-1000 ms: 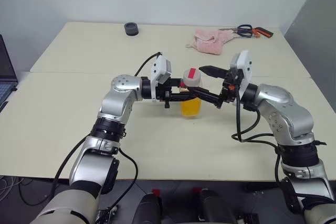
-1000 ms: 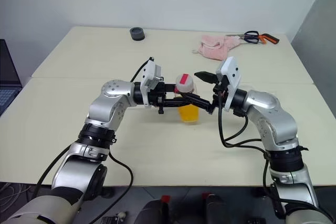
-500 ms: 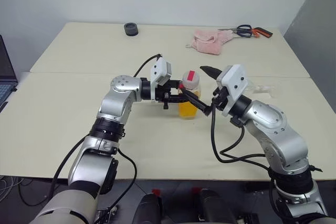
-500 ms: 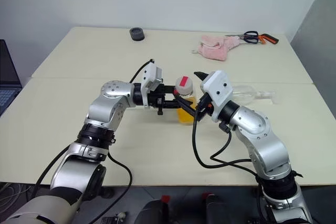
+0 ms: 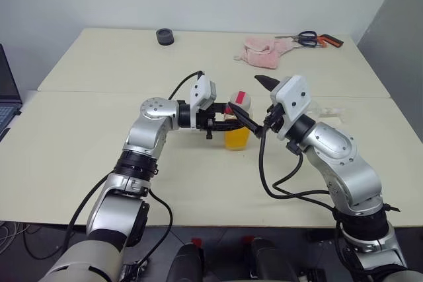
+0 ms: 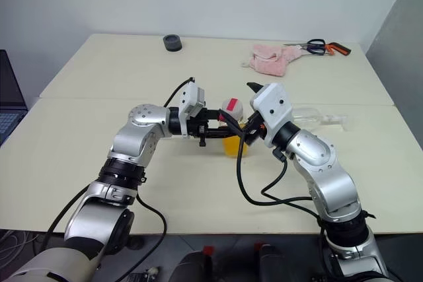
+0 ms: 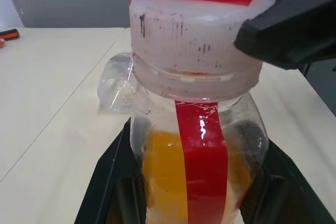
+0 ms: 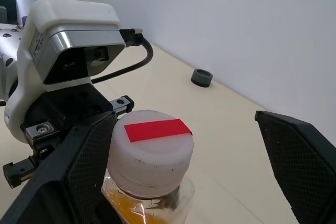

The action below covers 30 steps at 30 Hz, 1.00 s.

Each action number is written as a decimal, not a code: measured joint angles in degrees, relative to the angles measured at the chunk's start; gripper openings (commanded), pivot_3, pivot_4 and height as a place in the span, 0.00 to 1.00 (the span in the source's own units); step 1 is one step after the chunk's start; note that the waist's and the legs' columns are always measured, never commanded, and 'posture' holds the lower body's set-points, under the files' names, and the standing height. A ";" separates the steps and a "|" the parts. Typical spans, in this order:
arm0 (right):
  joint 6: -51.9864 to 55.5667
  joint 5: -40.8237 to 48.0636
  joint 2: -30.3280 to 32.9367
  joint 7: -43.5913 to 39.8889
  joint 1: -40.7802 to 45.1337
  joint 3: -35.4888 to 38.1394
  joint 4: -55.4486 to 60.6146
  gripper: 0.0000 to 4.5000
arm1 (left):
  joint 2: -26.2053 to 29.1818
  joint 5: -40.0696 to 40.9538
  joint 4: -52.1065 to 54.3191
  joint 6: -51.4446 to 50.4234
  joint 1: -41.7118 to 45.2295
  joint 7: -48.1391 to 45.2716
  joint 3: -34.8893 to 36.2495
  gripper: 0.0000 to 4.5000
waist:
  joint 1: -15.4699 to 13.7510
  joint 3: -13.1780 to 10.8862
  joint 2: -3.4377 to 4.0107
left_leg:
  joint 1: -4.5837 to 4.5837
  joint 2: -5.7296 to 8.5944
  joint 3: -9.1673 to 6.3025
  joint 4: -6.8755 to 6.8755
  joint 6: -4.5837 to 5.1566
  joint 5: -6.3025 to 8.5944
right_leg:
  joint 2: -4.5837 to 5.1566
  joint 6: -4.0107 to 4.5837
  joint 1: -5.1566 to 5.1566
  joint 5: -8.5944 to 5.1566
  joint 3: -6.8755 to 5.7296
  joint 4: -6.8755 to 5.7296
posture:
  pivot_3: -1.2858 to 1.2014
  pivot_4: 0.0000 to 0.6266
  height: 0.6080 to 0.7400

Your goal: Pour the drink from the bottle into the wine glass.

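Pale surface (image 5: 99, 130), bottle clamped at its middle.

The bottle (image 5: 238, 123), upright with the orange drink (image 7: 163, 177) in its lower part, is clamped in the left pincer (image 5: 228, 122), both fingers pressed against its body. The right pincer (image 8: 173, 150) is spread wide around the red-and-white cap (image 8: 151, 150), one finger on either side. The wine glass (image 6: 317, 118) is seen lying on its side beyond the right arm. A pink cloth (image 5: 264, 51), scissors (image 5: 310, 37) and a dark round object (image 5: 165, 35) lie far back.

Left pincer (image 5: 228, 121) and bottle (image 5: 238, 123) crowd mid-table, wine glass (image 5: 328, 111) lying close right
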State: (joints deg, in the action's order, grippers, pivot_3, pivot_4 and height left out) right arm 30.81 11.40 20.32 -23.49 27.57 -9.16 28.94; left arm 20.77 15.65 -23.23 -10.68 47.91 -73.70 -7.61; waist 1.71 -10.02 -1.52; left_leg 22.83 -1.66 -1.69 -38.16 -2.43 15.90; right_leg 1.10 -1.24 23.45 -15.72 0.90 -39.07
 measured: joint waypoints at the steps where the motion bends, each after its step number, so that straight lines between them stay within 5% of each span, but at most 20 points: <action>1: -0.11 0.00 0.18 -0.01 -0.05 0.00 0.00 1.00 | 0.00 0.00 0.00 0.00 0.00 0.08 0.00 0.38 | 0.00 0.00 0.00 | 0.00 0.00 0.00 0.00 0.00 0.00 | 0.00 0.00 0.00 0.00 0.00 0.00 | 0.52 0.24 1.00; 30: 1.17 3.24 5.09 -1.44 -2.07 5.34 2.07 1.00 | 1.50 0.01 -0.01 -0.07 -0.26 0.31 0.76 0.38 | 0.00 0.00 0.00 | 0.00 0.00 0.01 0.00 0.00 0.00 | 0.00 0.00 0.00 0.00 0.01 0.00 | 0.52 0.24 1.00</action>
State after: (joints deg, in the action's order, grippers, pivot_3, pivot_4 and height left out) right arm 31.99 14.64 25.41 -24.93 25.50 -3.82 31.01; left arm 22.27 15.66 -23.24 -10.75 47.65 -73.39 -6.86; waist 1.71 -10.02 -1.52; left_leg 22.83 -1.65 -1.69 -38.16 -2.43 15.91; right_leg 1.10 -1.24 23.45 -15.72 0.91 -39.06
